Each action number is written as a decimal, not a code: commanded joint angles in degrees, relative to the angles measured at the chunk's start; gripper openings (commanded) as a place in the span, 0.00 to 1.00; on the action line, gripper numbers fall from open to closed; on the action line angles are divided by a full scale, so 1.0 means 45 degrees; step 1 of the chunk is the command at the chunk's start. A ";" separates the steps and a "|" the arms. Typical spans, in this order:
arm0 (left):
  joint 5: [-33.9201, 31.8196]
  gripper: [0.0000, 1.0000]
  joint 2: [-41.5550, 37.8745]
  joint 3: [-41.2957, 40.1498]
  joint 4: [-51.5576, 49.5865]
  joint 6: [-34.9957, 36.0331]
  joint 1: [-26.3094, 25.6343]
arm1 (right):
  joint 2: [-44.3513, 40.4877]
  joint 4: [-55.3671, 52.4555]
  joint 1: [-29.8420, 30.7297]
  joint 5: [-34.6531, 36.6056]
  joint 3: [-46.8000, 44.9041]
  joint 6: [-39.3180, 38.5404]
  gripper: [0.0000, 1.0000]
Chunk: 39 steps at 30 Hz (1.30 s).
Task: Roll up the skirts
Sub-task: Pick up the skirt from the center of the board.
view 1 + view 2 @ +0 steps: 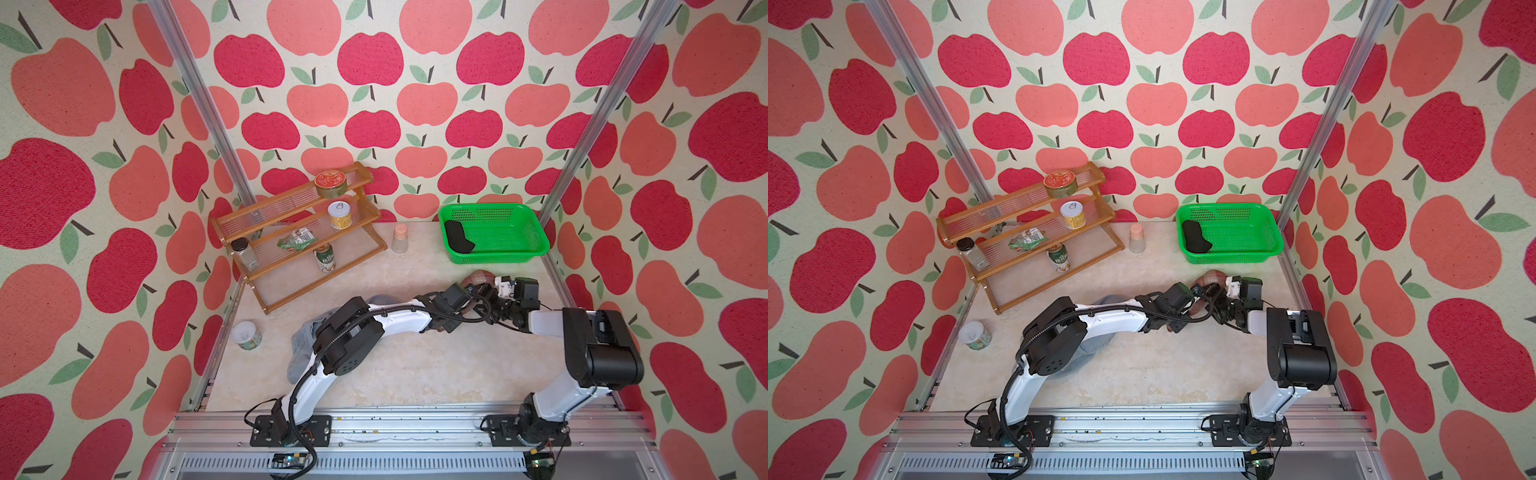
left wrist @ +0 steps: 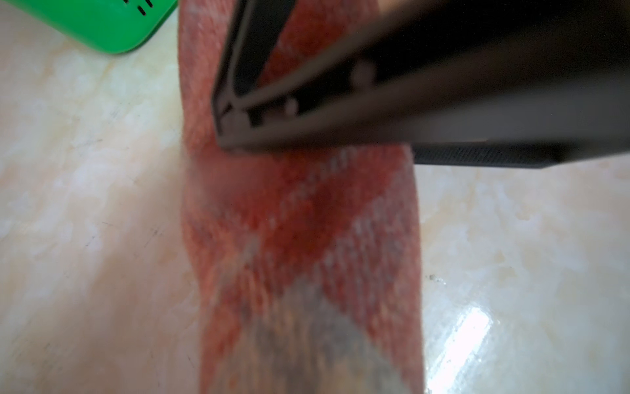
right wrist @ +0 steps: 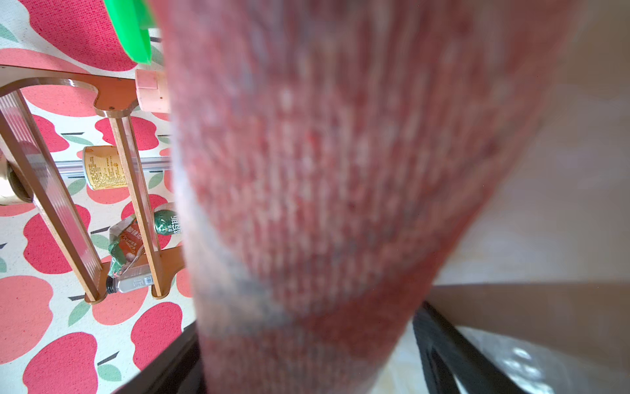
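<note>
Left wrist view shows the plaid skirt [image 2: 300, 232] pinched between the two fingers [image 2: 358, 112] of the left end effector [image 1: 484, 292]. One finger lies over the cloth and the other under it, so this end effector is clamped on the plaid skirt. Right wrist view shows the right end effector [image 3: 306, 341] with its fingers [image 3: 443, 348] standing wide apart on either side of the same blurred cloth, which fills the gap between them. Whether they touch it cannot be told. In both top views the two end effectors meet at the plaid skirt, over the counter [image 1: 415, 365]. Just beyond them stands the green basket [image 1: 498, 257], with the black skirt [image 1: 457, 237] lying inside it. Well behind the left end effector, under that arm's elbow, the denim skirt [image 1: 300, 353] lies crumpled on the counter.
</note>
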 commanded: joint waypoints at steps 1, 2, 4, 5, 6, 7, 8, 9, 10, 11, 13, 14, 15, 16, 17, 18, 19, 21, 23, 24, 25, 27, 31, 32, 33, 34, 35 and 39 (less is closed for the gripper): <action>0.0401 0.24 0.0688 0.0347 -0.0151 0.0217 -0.0549 | 0.0769 -0.0447 0.0556 0.0122 -0.0109 0.0476 0.89; 0.0436 0.24 0.0674 0.0349 -0.0082 0.0202 -0.0597 | 0.0897 -0.0379 0.0634 0.0176 -0.0085 0.0535 0.89; 0.0728 0.24 0.0565 0.0258 0.0195 -0.0010 -0.0620 | 0.1118 -0.0163 0.0764 0.0343 -0.0064 0.0686 0.89; 0.0885 0.24 0.0482 0.0185 0.0349 -0.0151 -0.0614 | 0.1251 -0.0025 0.0808 0.0376 -0.0055 0.0778 0.88; 0.1072 0.24 0.0392 0.0102 0.0512 -0.0277 -0.0595 | 0.1414 0.0200 0.0832 0.0363 -0.0075 0.0932 0.85; 0.1244 0.24 0.0275 0.0038 0.0649 -0.0372 -0.0560 | 0.1594 0.0490 0.0858 0.0280 -0.0085 0.1133 0.82; 0.1363 0.24 0.0208 0.0010 0.0720 -0.0465 -0.0541 | 0.1741 0.0757 0.0898 0.0191 -0.0075 0.1293 0.80; 0.1532 0.24 0.0120 -0.0003 0.0787 -0.0554 -0.0498 | 0.1899 0.1008 0.0935 0.0129 -0.0045 0.1442 0.80; 0.1707 0.24 0.0049 0.0019 0.0844 -0.0637 -0.0458 | 0.1999 0.1161 0.1008 0.0124 -0.0017 0.1577 0.79; 0.1770 0.24 -0.0002 0.0033 0.0884 -0.0641 -0.0446 | 0.2049 0.1214 0.1104 0.0145 0.0034 0.1615 0.80; 0.1777 0.25 -0.0062 0.0113 0.0889 -0.0493 -0.0466 | 0.2124 0.1349 0.1328 0.0181 0.0142 0.1740 0.81; 0.1738 0.25 -0.0086 0.0151 0.0937 -0.0401 -0.0495 | 0.2143 0.1454 0.1428 0.0202 0.0184 0.1829 0.83; 0.1737 0.25 -0.0118 0.0120 0.0993 -0.0351 -0.0512 | 0.2171 0.1516 0.1487 0.0202 0.0217 0.1878 0.83; 0.1737 0.25 -0.0161 0.0069 0.1111 -0.0310 -0.0526 | 0.2203 0.1510 0.1543 0.0211 0.0261 0.1897 0.83; 0.1754 0.25 -0.0218 0.0004 0.1235 -0.0309 -0.0529 | 0.2216 0.1481 0.1567 0.0269 0.0301 0.1885 0.83; 0.1739 0.25 -0.0276 -0.0049 0.1340 -0.0309 -0.0521 | 0.2231 0.1471 0.1591 0.0308 0.0306 0.1901 0.82; 0.1737 0.25 -0.0338 -0.0114 0.1473 -0.0328 -0.0523 | 0.2234 0.1456 0.1585 0.0337 0.0316 0.1894 0.81; 0.1795 0.25 -0.0454 -0.0215 0.1628 -0.0366 -0.0500 | 0.2311 0.1475 0.1584 0.0358 0.0331 0.1903 0.71; 0.1854 0.26 -0.0552 -0.0256 0.1687 -0.0423 -0.0464 | 0.2389 0.1454 0.1603 0.0359 0.0379 0.1870 0.48; 0.1859 0.28 -0.0590 -0.0276 0.1709 -0.0440 -0.0462 | 0.2377 0.1365 0.1570 0.0405 0.0417 0.1865 0.35; 0.1840 0.32 -0.0642 -0.0301 0.1678 -0.0473 -0.0444 | 0.2325 0.1158 0.1562 0.0460 0.0497 0.1760 0.21; 0.1680 0.42 -0.0805 -0.0472 0.1651 -0.0576 -0.0370 | 0.2007 0.0575 0.1494 0.0495 0.0697 0.1450 0.09; 0.1524 0.66 -0.1986 -0.1644 0.1945 -0.1148 0.0207 | 0.0736 -0.1888 0.1173 0.0422 0.1679 0.0132 0.06; 0.1523 0.72 -0.2415 -0.1951 0.2010 -0.1381 0.0435 | 0.0409 -0.2644 0.1060 0.0371 0.2034 -0.0295 0.06; 0.1561 0.79 -0.2940 -0.2386 0.2016 -0.1707 0.0733 | 0.0074 -0.3569 0.0941 0.0212 0.2523 -0.0864 0.06; 0.1586 0.85 -0.3505 -0.2804 0.2007 -0.1923 0.0985 | -0.0210 -0.4591 0.0882 -0.0008 0.3184 -0.1515 0.06; 0.1461 0.87 -0.4006 -0.3175 0.2031 -0.1967 0.1153 | -0.0357 -0.5459 0.0874 -0.0276 0.3816 -0.2092 0.06; 0.0367 0.90 -0.6163 -0.4812 0.1858 -0.1832 0.1650 | -0.0463 -1.0168 0.1545 -0.0807 0.7019 -0.5117 0.07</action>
